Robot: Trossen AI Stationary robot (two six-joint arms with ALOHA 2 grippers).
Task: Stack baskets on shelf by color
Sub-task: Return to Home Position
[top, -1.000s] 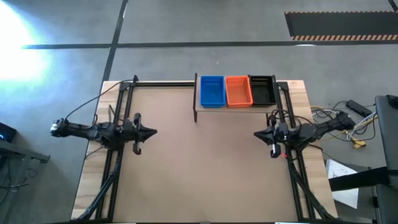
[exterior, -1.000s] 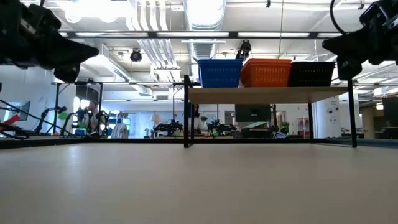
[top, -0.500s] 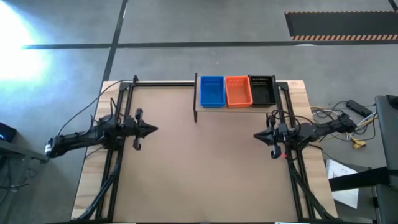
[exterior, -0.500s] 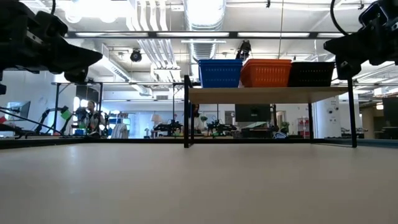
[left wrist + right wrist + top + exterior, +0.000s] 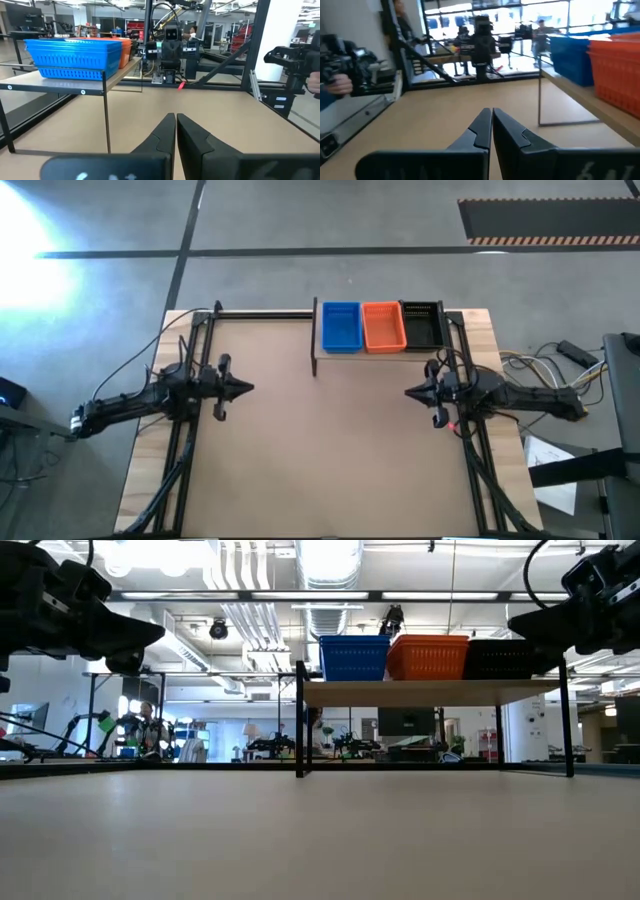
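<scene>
- Settling over the right edge of the tabletop (image 5: 320, 460), the right hand (image 5: 410, 393) has edged slightly toward the shelf (image 5: 430, 692), and its arm has stretched out flatter behind it. Its fingers are pressed together on nothing.
- The left hand (image 5: 246, 389) sits where it was half a second ago, over the left side, likewise closed and empty.
- The baskets have not moved: the blue stack (image 5: 341, 326), orange stack (image 5: 382, 326) and black stack (image 5: 422, 324) stand side by side on the shelf.
- Each stack probably holds three, though no view separates the layers.
- With both arms clear of the shelf, the sorting looks finished and only parking remains.
</scene>
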